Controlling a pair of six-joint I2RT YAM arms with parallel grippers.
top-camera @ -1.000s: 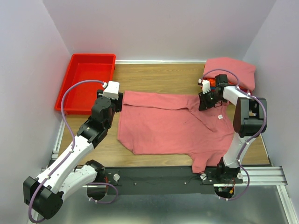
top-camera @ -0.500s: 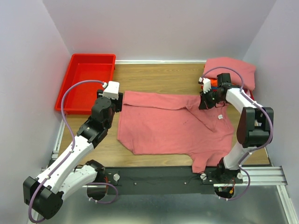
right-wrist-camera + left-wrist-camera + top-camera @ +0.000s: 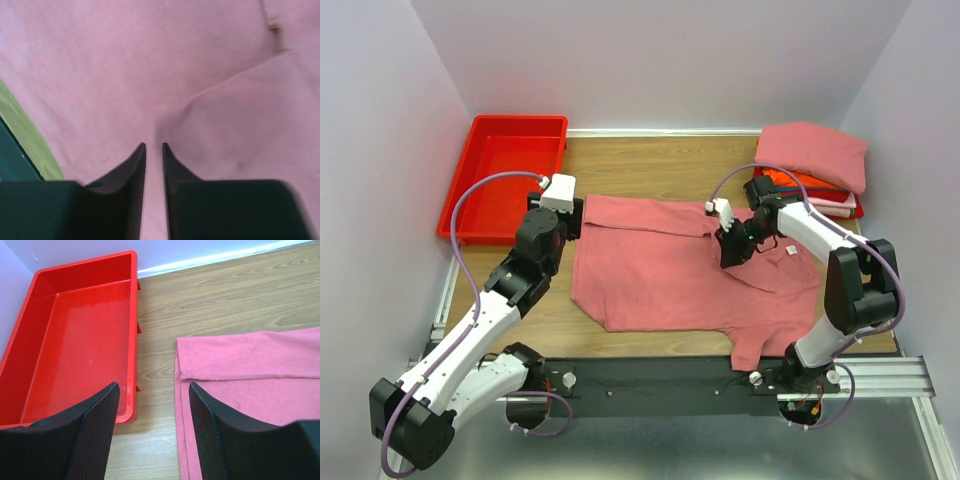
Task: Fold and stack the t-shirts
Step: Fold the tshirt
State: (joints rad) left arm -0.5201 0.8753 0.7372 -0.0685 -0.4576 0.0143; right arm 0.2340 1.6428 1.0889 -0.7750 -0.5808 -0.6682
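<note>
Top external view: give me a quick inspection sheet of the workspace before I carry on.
Surface: wooden table, bare at the far middle.
Job's things: salmon-pink t-shirt spread flat, its right shoulder pulled inward in a fold, white neck tag showing; stack of folded shirts at the far right corner.
Clutter: red bin at the far left, nothing seen in it.
Grippers: left gripper open, at the shirt's left edge; right gripper pinched on a ridge of the shirt.
Cables: purple cable looping over the left arm and over the right arm, no snag seen.
Surroundings: pale walls on three sides; metal rail at the near edge.
</note>
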